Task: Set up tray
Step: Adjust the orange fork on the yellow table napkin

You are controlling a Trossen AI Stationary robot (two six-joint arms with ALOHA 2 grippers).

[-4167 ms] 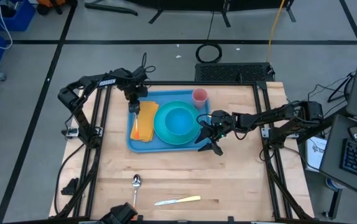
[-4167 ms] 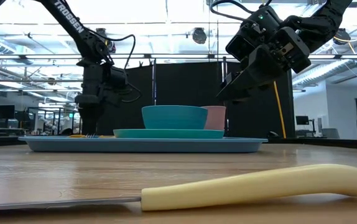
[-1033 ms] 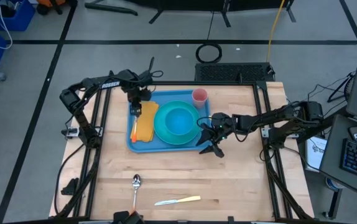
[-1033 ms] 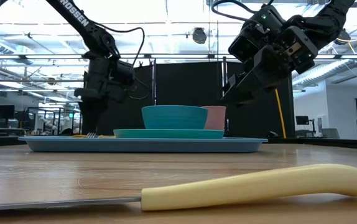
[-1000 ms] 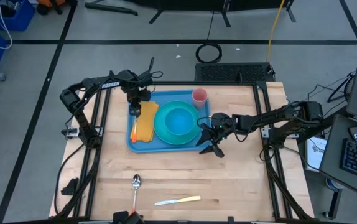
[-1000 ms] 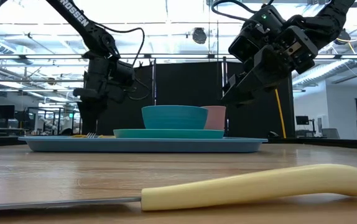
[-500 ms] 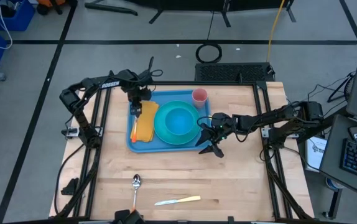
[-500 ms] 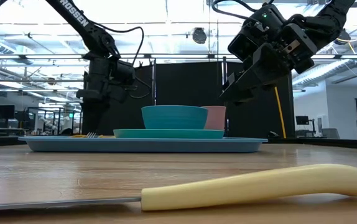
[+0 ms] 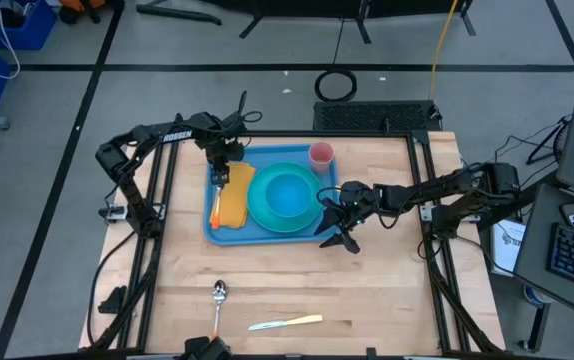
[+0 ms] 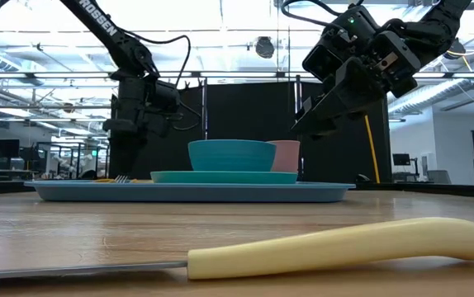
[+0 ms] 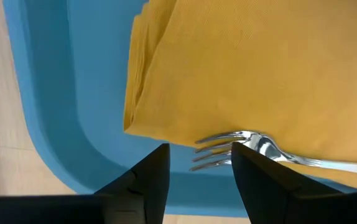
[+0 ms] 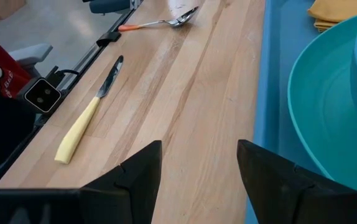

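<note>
The light-blue tray point(image 9: 267, 232) lies on the wooden table. It carries a folded yellow napkin point(image 9: 235, 195), a fork point(image 9: 217, 208) with an orange handle, a teal plate point(image 9: 267, 212) with a teal bowl point(image 9: 289, 192), and a pink cup point(image 9: 321, 154). My left gripper point(image 9: 223, 174) points down over the napkin's far end. It is open, and the fork's tines point(image 11: 219, 152) lie just beyond its fingers point(image 11: 153, 168). My right gripper point(image 9: 340, 228) hovers open by the tray's near right corner, above the table.
A cream-handled knife point(image 9: 285, 322) and a spoon point(image 9: 218, 298) with an orange handle lie on the bare wood near the table's near edge. The knife point(image 12: 85, 124) and the spoon point(image 12: 160, 23) also show in the right wrist view. Black frame rails run along both table sides.
</note>
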